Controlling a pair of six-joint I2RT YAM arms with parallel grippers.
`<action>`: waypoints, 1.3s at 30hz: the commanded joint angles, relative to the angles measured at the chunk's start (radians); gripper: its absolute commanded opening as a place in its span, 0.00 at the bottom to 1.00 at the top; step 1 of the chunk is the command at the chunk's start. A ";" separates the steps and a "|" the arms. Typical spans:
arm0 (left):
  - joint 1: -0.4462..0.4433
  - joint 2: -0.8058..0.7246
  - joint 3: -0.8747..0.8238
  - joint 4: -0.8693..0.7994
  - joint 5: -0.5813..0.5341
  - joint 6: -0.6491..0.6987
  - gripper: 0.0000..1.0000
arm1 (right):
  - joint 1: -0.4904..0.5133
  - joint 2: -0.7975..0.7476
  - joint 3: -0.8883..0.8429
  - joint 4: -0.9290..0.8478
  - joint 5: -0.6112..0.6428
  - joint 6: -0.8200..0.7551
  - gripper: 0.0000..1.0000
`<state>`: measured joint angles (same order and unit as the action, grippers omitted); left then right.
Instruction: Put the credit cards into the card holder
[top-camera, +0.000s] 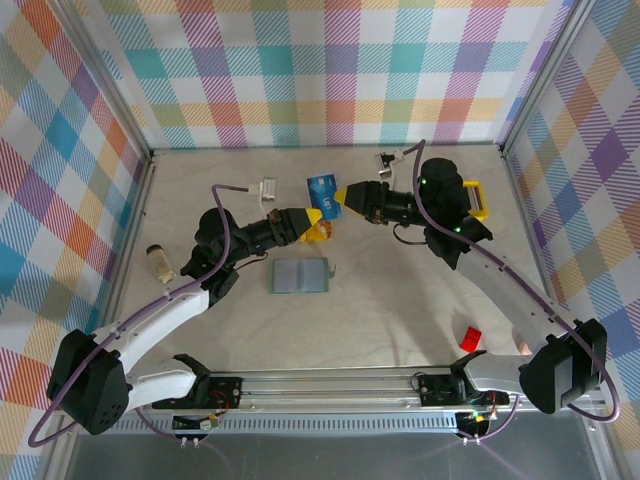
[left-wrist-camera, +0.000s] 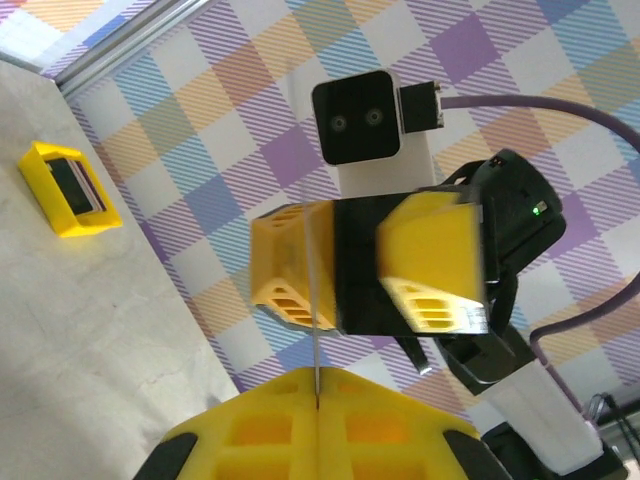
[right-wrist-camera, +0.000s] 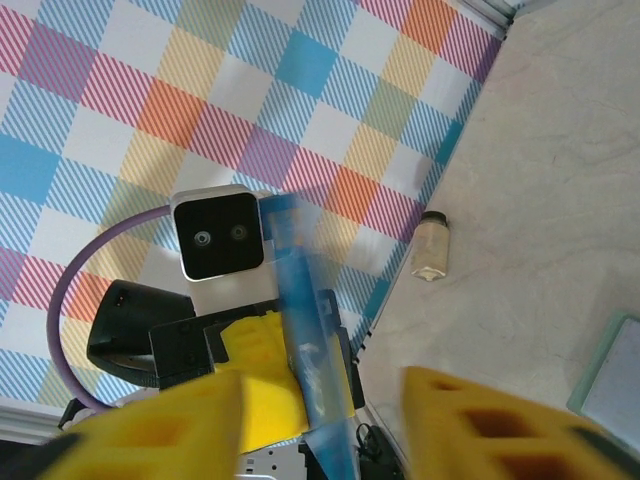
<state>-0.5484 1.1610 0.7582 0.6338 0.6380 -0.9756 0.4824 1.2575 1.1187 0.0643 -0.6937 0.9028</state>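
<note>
Just beyond the holder (top-camera: 300, 277), the card (right-wrist-camera: 300, 300) is clamped by the nearer left gripper (left-wrist-camera: 318, 385), a long edge facing the right gripper's (right-wrist-camera: 320, 400) part-open fingers.

The top camera looks steeply down from above and behind the arm bases onto the whole table (top-camera: 400, 320). The wrist cameras face each other at close range: the left one sees the right gripper (left-wrist-camera: 357, 265), the right one the left gripper (right-wrist-camera: 285, 395), and both see the blue card (right-wrist-camera: 303, 320) between them.
</note>
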 joint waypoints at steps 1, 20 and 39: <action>-0.007 -0.022 0.006 0.027 0.003 0.012 0.00 | 0.006 -0.024 -0.011 0.019 -0.017 -0.032 0.59; -0.007 -0.040 0.001 0.017 -0.007 -0.002 0.09 | 0.007 -0.033 -0.072 0.089 -0.135 -0.042 0.00; 0.208 -0.173 -0.111 -0.549 0.055 0.252 1.00 | 0.024 -0.068 -0.411 0.157 0.115 -0.097 0.00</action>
<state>-0.3668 0.9955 0.6632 0.1783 0.6472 -0.8009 0.4900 1.1843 0.7467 0.1326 -0.6151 0.8040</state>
